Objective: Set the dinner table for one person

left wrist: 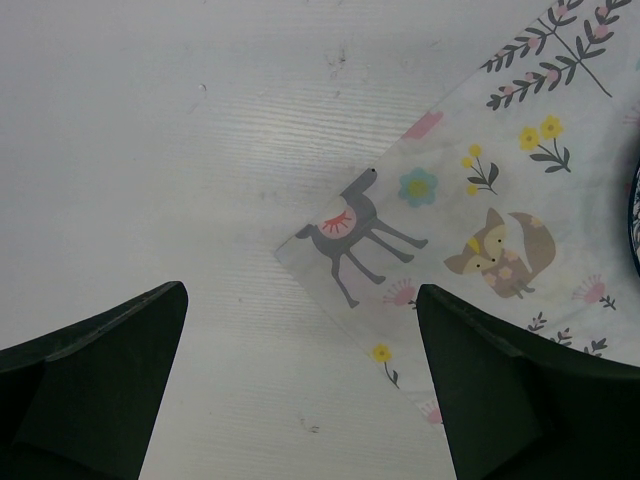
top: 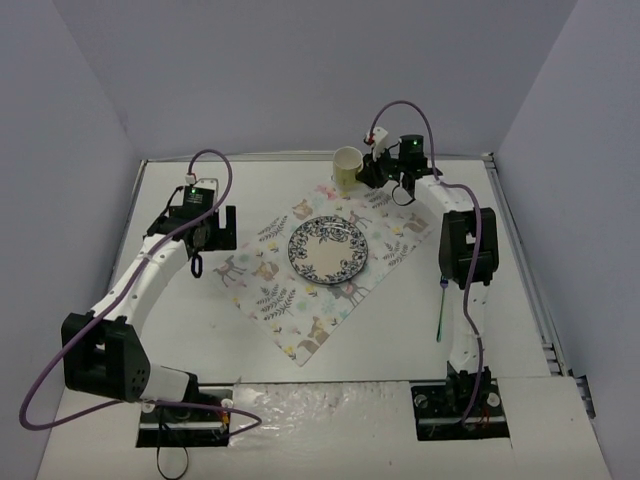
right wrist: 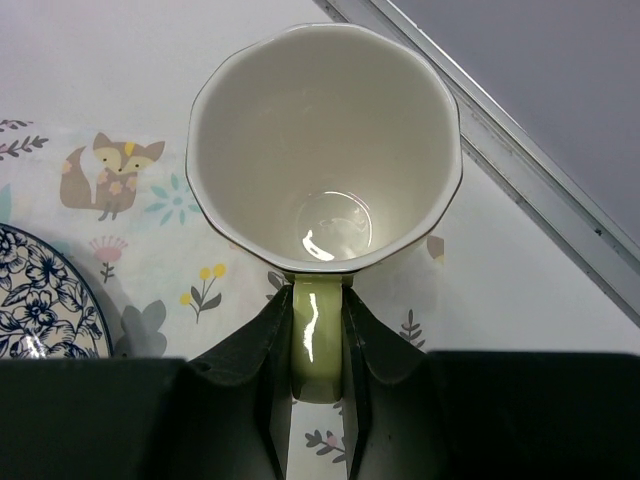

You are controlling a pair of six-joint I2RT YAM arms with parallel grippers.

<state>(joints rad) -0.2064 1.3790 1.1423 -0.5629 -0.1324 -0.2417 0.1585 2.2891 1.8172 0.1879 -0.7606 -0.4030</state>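
Note:
The white dinner table carries a pastel animal-print placemat with a blue-and-white patterned plate on it. My right gripper is shut on the pale green handle of a cream mug, which stands upright at the placemat's far corner; I cannot tell if it rests or hovers. In the right wrist view the mug is empty. My left gripper is open and empty over the placemat's left corner, with its fingers well apart.
A thin dark utensil with a green handle lies on the table beside the right arm. A metal rail runs along the table's far edge, close to the mug. Grey walls enclose the table.

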